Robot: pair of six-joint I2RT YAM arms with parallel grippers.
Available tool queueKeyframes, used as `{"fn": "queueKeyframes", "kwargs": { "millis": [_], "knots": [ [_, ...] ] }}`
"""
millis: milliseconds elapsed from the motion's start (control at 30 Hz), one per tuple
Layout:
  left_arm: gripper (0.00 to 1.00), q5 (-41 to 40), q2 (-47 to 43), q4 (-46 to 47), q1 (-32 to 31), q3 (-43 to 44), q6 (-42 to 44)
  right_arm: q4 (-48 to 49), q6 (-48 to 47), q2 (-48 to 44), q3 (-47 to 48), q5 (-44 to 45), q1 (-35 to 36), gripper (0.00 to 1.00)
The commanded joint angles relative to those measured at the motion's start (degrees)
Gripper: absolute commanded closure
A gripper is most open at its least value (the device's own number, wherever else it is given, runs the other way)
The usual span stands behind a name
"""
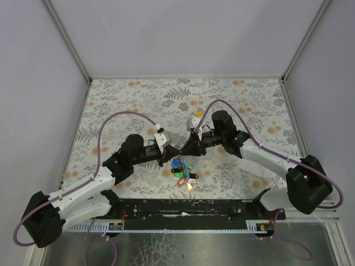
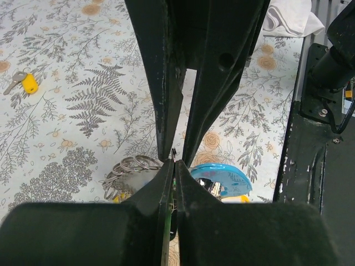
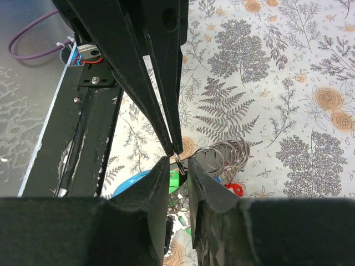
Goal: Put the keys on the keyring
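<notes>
The bunch of keys (image 1: 183, 173) hangs in the air above the fern-print cloth, at the tips of both grippers. Its green head (image 3: 175, 180), red head (image 3: 236, 189) and a coil of metal rings (image 3: 227, 155) show, next to the blue strap loop (image 2: 222, 177). My left gripper (image 2: 175, 166) is shut on a thin wire of the keyring (image 3: 179, 162). My right gripper (image 3: 178, 166) meets it tip to tip, jaws a narrow gap apart around that wire. A loose yellow-headed key (image 2: 25, 83) lies apart, also in the top view (image 1: 197, 114).
The black base rail (image 2: 316, 138) runs along the near table edge, also in the right wrist view (image 3: 89, 127). A white cloth (image 2: 288, 19) lies by the rail. Purple cables (image 1: 119, 115) arch over both arms. Grey walls enclose the table.
</notes>
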Motion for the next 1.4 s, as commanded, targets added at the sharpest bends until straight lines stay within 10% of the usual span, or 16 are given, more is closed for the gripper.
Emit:
{"fn": "queueKeyframes", "kwargs": {
  "millis": [0,200,767,1367],
  "knots": [
    [1.00,0.76,0.00,0.11,-0.54,2.27,1.14,-1.19,-2.00,0.65,2.59,-1.03,1.35,0.77],
    [0.98,-1.34,-1.54,3.74,-0.53,0.08,-0.87,0.85,-0.55,-0.52,1.78,-1.09,1.37,1.00],
    [0.73,-14.28,-20.70,26.70,0.08,-20.75,-15.54,29.05,17.26,-4.70,-10.93,1.25,1.37,1.00],
    [0.67,-2.42,-8.05,41.41,2.51,-22.64,-21.86,47.08,27.32,-0.90,-16.15,1.23,1.37,1.00]
  ]
}}
